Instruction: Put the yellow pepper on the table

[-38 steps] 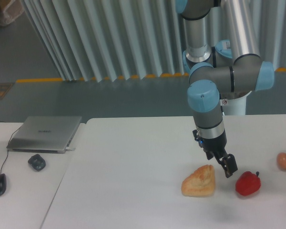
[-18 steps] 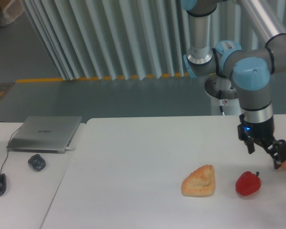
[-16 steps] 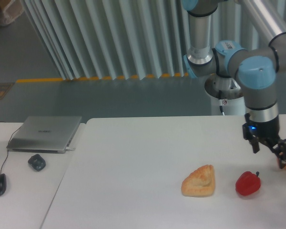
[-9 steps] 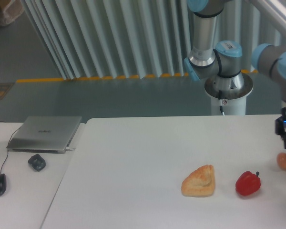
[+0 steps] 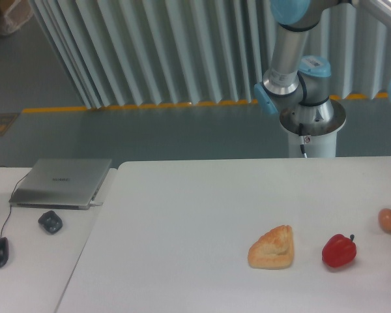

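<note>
Well, operator, the inventory read: table point(image 5: 182, 215), with the arm point(image 5: 293, 59) rising behind it and the gripper out of frame, so you could not tell its grip, nor place items relative to it. Pastry point(image 5: 272, 248), red pepper point(image 5: 339, 251), egg-like item point(image 5: 388, 220). Yellow pepper: not visible. No containers. Risk, as judged: a grasp made off-camera could slip unseen.

Pastry point(image 5: 272, 248) beside red pepper point(image 5: 339, 251) (apart) on table point(image 5: 182, 228).
</note>
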